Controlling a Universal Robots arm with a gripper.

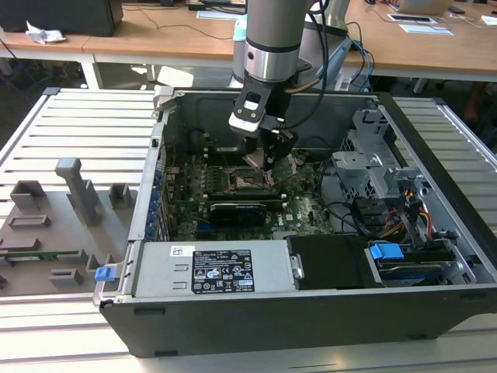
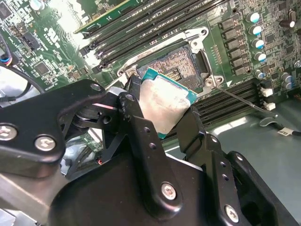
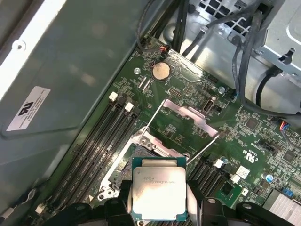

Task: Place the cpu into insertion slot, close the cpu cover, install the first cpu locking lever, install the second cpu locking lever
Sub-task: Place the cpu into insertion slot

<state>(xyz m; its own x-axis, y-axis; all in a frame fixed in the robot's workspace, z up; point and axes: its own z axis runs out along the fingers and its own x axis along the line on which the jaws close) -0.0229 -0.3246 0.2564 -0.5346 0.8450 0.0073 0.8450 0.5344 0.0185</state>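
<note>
Above the open insertion slot (image 2: 176, 67), jaws grip the cpu (image 2: 167, 106) by its edges.

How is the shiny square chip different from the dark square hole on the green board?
The cpu has a pale silver face; the insertion slot is dark inside a metal rim. The cpu is held up by the tool; the insertion slot sits empty in the green motherboard. Both are square.

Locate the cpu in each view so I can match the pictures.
Exterior view: the cpu hangs at the gripper tip, above the insertion slot.
Second wrist view: the cpu, tilted, between the black fingers.
First wrist view: the cpu, pale face showing, between the fingers.
Shared landmark: the metal-rimmed insertion slot by the cpu.
</note>
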